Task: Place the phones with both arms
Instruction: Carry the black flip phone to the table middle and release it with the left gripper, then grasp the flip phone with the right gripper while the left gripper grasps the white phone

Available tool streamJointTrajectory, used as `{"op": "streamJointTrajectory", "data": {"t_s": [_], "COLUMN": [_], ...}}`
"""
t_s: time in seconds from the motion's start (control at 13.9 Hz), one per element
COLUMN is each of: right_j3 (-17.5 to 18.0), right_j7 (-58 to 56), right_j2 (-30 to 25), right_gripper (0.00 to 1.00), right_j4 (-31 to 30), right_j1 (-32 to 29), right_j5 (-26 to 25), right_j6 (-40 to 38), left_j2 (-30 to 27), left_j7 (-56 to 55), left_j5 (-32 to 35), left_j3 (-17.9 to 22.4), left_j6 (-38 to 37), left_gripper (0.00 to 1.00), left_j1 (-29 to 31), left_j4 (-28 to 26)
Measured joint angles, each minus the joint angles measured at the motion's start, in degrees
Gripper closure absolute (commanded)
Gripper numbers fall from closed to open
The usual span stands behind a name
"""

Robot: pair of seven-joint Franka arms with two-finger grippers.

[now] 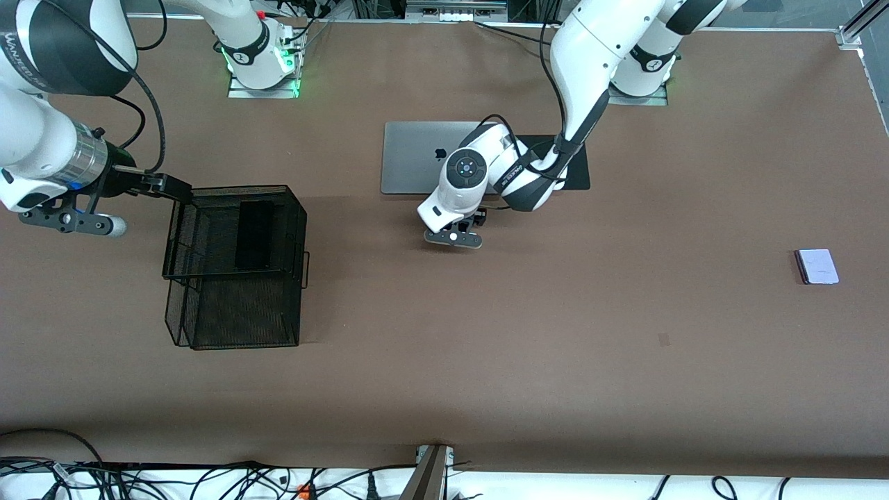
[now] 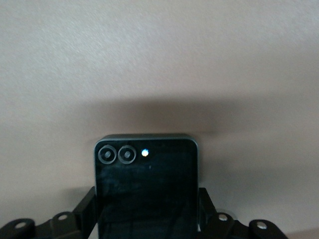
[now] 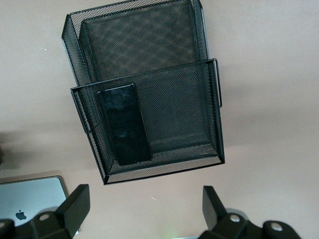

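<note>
Left gripper [image 1: 455, 237] clamps the small black phone [image 2: 146, 186]; a loose grip could drop it. Right gripper [image 3: 144, 206] is wide open and empty above the mesh basket [image 3: 209, 124].

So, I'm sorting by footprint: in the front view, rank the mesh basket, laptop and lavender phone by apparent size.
Largest to smallest:
1. mesh basket
2. laptop, partly covered by the left arm
3. lavender phone, clearly smallest
</note>
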Motion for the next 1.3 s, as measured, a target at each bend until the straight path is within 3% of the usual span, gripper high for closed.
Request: {"op": "streamJointTrajectory", "data": {"t_s": [0.22, 0.43, 0.65, 0.79, 1.08, 1.3], "right_j3": [0.0, 0.3, 0.9, 1.7, 2.7, 2.9], "right_j7": [0.0, 0.0, 1.6, 7.5, 22.6, 32.9], "right_j2": [0.4, 0.9, 2.0, 3.5, 8.9, 16.2], "right_gripper": [0.0, 0.0, 0.0, 0.0, 0.0, 0.0], "right_j4": [0.0, 0.0, 0.0, 0.0, 0.3, 5.4], "right_j1": [0.1, 0.2, 1.9, 5.7, 16.4, 23.0], "right_j5": [0.0, 0.0, 0.6, 0.9, 3.1, 6.3], "right_j6": [0.7, 2.0, 4.1, 6.5, 13.5, 16.8], "left_j2": [-1.3, -7.4, -14.3, -16.1, -16.1, -16.1], "left_j7": [-0.4, -0.5, 4.0, 12.6, 28.5, 32.4], "left_j5": [0.3, 0.6, 1.1, 1.3, 5.1, 11.5], "left_j3": [0.9, 1.8, 2.2, 2.4, 2.8, 2.8], "left_j6": [-2.2, -14.4, -25.8, -29.6, -30.0, -29.3], "left_gripper": [0.0, 0.0, 0.0, 0.0, 0.0, 0.0], "left_j1": [0.7, 5.2, 14.7, 22.2, 37.2, 46.6], "left_j4": [1.8, 3.6, 3.7, 3.5, 2.7, 2.3]}}
